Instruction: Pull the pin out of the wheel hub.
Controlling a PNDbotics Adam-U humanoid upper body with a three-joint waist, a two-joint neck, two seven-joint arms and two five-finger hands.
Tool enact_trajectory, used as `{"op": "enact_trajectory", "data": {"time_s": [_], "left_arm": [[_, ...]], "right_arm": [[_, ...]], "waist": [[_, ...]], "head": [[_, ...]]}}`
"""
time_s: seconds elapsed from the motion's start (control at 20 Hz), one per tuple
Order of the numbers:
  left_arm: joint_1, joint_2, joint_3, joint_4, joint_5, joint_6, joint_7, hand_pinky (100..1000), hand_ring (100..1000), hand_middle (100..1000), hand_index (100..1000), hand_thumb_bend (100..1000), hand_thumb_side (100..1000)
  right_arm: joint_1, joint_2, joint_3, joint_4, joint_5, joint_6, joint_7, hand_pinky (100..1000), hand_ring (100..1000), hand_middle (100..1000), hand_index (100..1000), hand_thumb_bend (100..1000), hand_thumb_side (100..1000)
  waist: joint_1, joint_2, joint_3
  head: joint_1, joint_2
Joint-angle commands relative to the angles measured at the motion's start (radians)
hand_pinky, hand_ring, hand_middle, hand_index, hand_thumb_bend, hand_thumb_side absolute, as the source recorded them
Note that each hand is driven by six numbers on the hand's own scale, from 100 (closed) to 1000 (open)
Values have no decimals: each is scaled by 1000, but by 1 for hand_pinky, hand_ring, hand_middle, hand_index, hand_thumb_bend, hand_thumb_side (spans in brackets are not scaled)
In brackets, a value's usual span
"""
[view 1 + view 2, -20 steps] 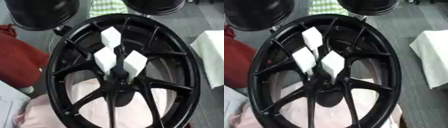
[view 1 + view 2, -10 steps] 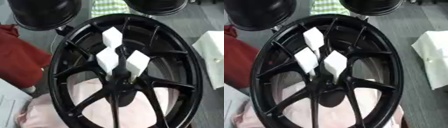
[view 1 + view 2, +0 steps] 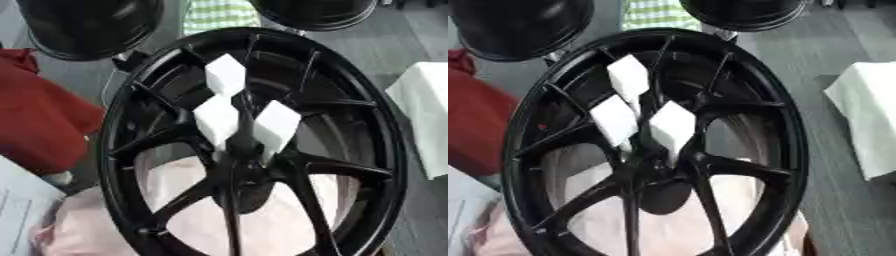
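Wheel hub (image 3: 262,165), black, carries three white blocks (image 3: 217,119); no readable writing, no robot hand visible.

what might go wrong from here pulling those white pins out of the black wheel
Three white block-shaped pins stand packed together at the hub of the black wheel, two nearly touching, so reaching for one may well knock or drag a neighbour. The spokes crowd in around them, leaving little room for fingers. The wheel seems to rest on soft pink cloth, so it might shift under a pull. Neither hand is in view.
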Motion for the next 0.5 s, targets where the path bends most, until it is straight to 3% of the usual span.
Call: {"op": "enact_trajectory", "data": {"time_s": [0.05, 0.25, 0.5], "left_arm": [[-7, 13, 6, -12, 4, 1, -1, 658, 660, 571, 726, 100, 754], [-12, 9, 1, -11, 9, 2, -6, 658, 660, 571, 726, 100, 756], [-20, 2, -3, -11, 17, 4, -11, 658, 660, 571, 726, 100, 755]], "right_arm": [[-47, -27, 22, -106, -87, -43, 4, 917, 896, 687, 845, 100, 425], [-155, 14, 88, -212, -188, -65, 65, 918, 895, 671, 845, 100, 464], [-297, 164, 128, -294, -211, -38, 101, 905, 864, 631, 815, 100, 497]], "waist": [[5, -42, 4], [4, -46, 15], [7, -50, 25]], "head": [[-9, -7], [-24, -5], [-32, -5]]}}
